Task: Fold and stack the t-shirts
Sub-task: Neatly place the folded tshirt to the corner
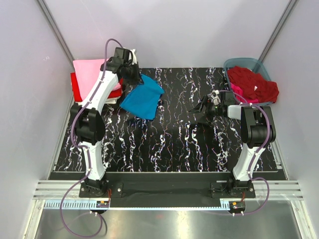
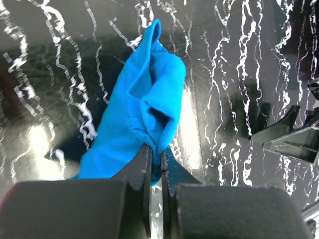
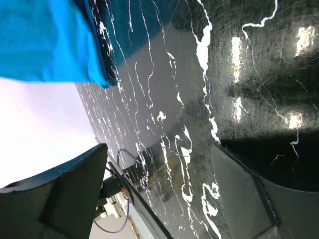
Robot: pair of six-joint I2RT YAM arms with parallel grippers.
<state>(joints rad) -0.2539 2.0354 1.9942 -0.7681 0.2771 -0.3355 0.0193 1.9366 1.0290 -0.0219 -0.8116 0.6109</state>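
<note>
A turquoise t-shirt [image 1: 143, 95] hangs bunched above the back left of the table, and my left gripper [image 1: 130, 70] is shut on its upper edge. In the left wrist view the cloth [image 2: 144, 104] is pinched between the two nearly touching fingers of the left gripper [image 2: 155, 162]. To the left of it a pale pink t-shirt [image 1: 87, 72] tops a stack, with a bright red one [image 1: 76, 87] under it. My right gripper [image 1: 202, 112] hovers open and holds nothing at the table's middle right. In the right wrist view the right gripper [image 3: 159, 184] has the turquoise shirt [image 3: 45, 40] far ahead of it.
A grey-blue tub [image 1: 245, 63] at the back right holds a dark red t-shirt [image 1: 255, 84] and a magenta one [image 1: 237, 91]. The black marbled table [image 1: 164, 144] is walled by white panels on three sides.
</note>
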